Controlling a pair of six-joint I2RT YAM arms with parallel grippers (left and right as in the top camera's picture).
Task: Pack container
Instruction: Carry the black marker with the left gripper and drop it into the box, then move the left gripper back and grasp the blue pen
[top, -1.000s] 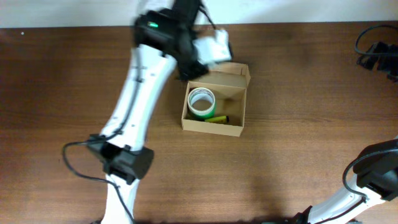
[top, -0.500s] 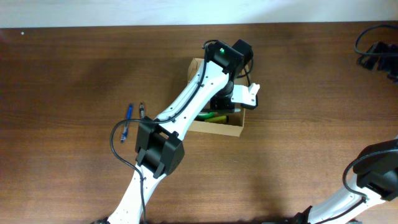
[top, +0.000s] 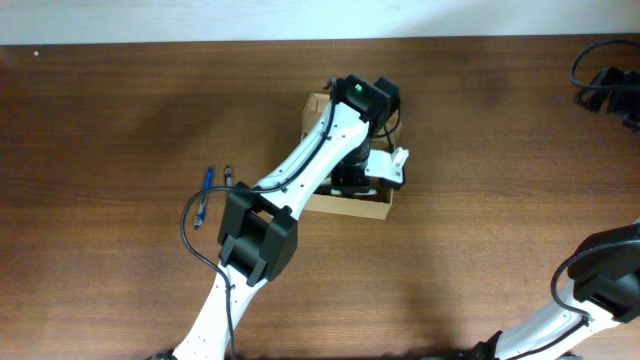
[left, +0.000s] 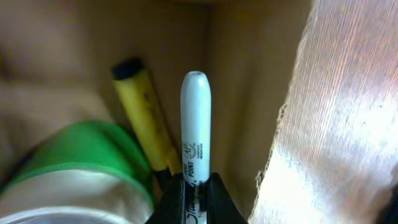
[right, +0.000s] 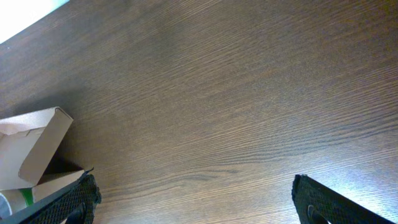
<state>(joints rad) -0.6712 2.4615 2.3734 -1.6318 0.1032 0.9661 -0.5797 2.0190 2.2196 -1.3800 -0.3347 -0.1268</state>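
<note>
The tan cardboard container (top: 350, 206) stands at the middle of the table, mostly hidden under my left arm in the overhead view. My left gripper (left: 194, 190) is shut on a white marker (left: 196, 124) and holds it inside the container (left: 249, 81), pointing at the right wall. A yellow highlighter (left: 144, 112) and a green tape roll (left: 81, 162) lie in the container beside it. My right gripper (right: 193, 202) is open and empty over bare table; the container's flap (right: 34, 143) shows at its left.
Two pens (top: 205, 192) lie on the table left of the container. Black cables (top: 605, 85) sit at the far right edge. My right arm's base (top: 600, 280) is at the lower right.
My left arm swung from the back left over the container and lowered the marker into it. The two pens on the table came into view. The right arm has not moved.
</note>
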